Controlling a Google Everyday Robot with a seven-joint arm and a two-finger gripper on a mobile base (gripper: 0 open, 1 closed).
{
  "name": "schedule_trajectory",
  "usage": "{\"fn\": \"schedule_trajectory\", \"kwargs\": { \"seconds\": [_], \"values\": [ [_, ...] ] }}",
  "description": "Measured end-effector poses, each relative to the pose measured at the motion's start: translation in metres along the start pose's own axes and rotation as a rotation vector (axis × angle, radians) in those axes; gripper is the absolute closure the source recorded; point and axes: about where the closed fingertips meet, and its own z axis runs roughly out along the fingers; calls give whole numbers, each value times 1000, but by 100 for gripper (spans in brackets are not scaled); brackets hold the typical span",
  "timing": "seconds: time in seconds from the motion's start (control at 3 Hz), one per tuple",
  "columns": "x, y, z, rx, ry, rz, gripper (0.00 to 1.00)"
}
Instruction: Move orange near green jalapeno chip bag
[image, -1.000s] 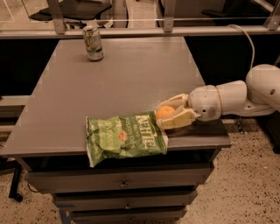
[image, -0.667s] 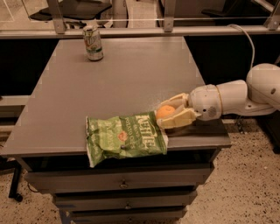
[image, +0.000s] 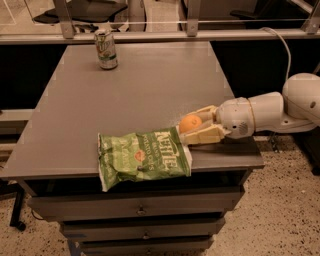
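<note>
The orange sits between the two cream fingers of my gripper at the front right of the grey table. The fingers are opening away from it on the far side and the near side. The orange is low over the table top, right beside the right end of the green jalapeno chip bag, almost touching it. The bag lies flat at the front edge, its left corner hanging a little over the edge. My white arm reaches in from the right.
A green-and-white drink can stands upright at the back left of the table. Drawers sit under the table top. A rail and chairs lie behind the table's back edge.
</note>
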Motion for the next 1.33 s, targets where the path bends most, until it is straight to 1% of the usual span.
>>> {"fn": "schedule_trajectory", "kwargs": {
  "seconds": [0.33,0.67,1.0,1.33],
  "values": [
    [7,-13,-12,27,5,-3,0],
    [13,-23,-22,49,10,-6,0],
    [16,-28,-29,62,13,-7,0],
    [16,-29,-29,62,13,-7,0]
  ]
}}
